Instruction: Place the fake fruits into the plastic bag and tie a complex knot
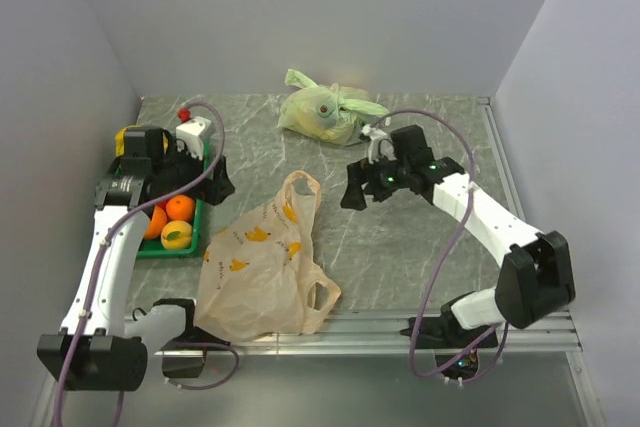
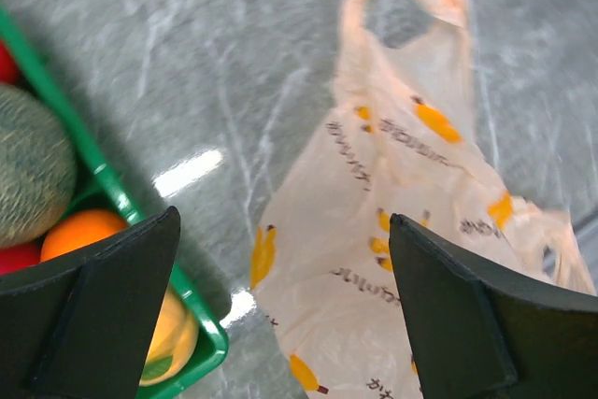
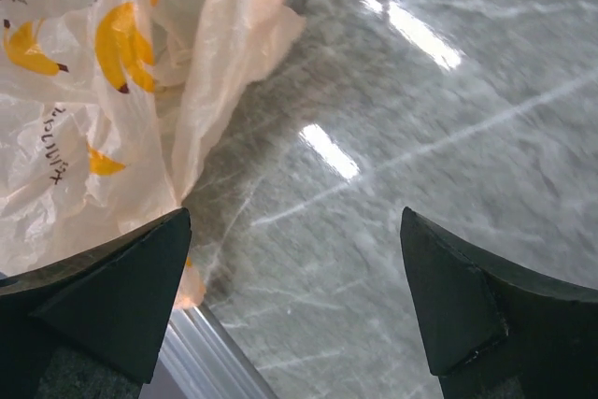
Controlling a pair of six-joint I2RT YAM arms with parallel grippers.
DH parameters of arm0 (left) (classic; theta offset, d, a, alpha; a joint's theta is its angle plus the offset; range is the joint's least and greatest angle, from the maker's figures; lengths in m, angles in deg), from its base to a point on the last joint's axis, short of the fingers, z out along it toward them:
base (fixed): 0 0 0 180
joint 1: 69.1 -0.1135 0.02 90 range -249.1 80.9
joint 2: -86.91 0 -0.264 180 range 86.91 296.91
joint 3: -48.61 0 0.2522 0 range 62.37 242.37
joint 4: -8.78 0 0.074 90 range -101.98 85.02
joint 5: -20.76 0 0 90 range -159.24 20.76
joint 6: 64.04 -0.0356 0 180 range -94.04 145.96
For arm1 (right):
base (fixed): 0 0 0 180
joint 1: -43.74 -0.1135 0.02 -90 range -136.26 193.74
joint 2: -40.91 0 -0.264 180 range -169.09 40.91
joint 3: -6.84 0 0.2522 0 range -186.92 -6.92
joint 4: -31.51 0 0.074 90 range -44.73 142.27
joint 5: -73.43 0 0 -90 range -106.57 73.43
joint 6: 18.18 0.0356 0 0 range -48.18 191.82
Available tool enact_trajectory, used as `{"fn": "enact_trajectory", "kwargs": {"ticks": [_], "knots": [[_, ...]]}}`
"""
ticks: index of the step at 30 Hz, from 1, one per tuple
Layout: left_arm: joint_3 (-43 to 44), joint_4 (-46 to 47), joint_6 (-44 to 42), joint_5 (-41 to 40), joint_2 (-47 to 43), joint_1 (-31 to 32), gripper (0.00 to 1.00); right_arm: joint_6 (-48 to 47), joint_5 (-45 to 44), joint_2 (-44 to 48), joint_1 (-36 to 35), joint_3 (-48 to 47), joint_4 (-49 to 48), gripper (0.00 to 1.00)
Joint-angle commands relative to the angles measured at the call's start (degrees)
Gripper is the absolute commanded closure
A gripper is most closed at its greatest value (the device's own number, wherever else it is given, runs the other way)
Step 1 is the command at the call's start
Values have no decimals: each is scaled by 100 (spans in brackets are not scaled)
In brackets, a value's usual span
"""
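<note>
A: Where are the fruits (image 1: 177, 219)?
B: Far left, in the green tray (image 1: 165, 252) — oranges beside a melon (image 2: 28, 175). The left gripper (image 1: 217, 185) hangs just past its rim, fingers spread wide, holding nothing.
A: And the bag (image 1: 262, 267)?
B: Flat at the front edge of the table (image 1: 420, 237), left of the middle, handles loose. Banana prints and brown Japanese lettering — too blurred to read. The right gripper (image 1: 352, 192) leans in from the right, tilted down, fingers apart too, empty.

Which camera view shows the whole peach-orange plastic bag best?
The top external view: the plastic bag lies flat there, seen whole and with nothing in front of it. The left wrist view cuts off part of it; the right wrist view shows only a crumpled edge.
</note>
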Motion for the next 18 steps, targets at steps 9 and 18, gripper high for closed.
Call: {"fn": "enact_trajectory", "kwargs": {"ticks": [9,18], "knots": [[-178,-181,-846,400,-527,656,1,559,500,-2112,-752,-1320,-1110,0],[-151,-7,-837,839,-632,691,1,1131,1925,-2615,-823,-1261,-1603,77]]}}
